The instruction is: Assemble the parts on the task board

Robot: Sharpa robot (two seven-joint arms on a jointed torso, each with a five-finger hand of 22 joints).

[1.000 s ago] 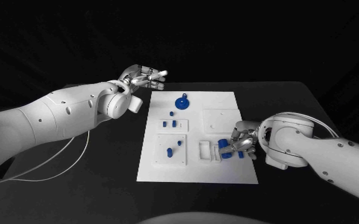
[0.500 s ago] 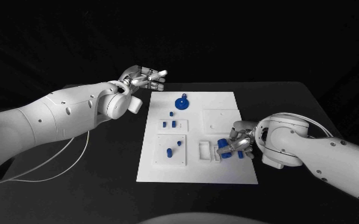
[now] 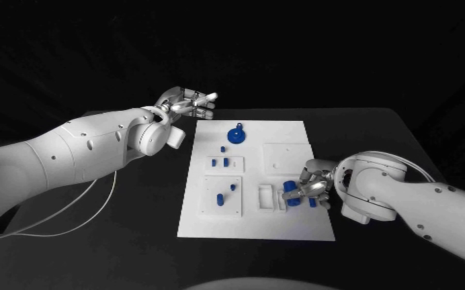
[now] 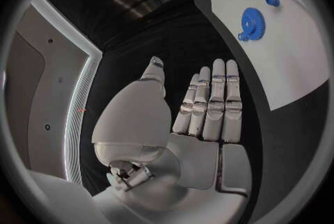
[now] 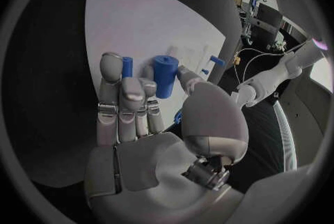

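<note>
While the right hand (image 3: 312, 186) grips a blue cylinder (image 5: 164, 75), pegs (image 3: 221, 161) stand in the task board (image 3: 291, 135).

task board (image 3: 291, 223) near edge bare | right hand (image 3: 308, 186) crowds right recess | blue gear (image 3: 236, 133) at far end

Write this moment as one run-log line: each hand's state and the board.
left hand: open, off the board's far left corner | right hand: holds blue peg over the board | board: blue gear at far end
</note>
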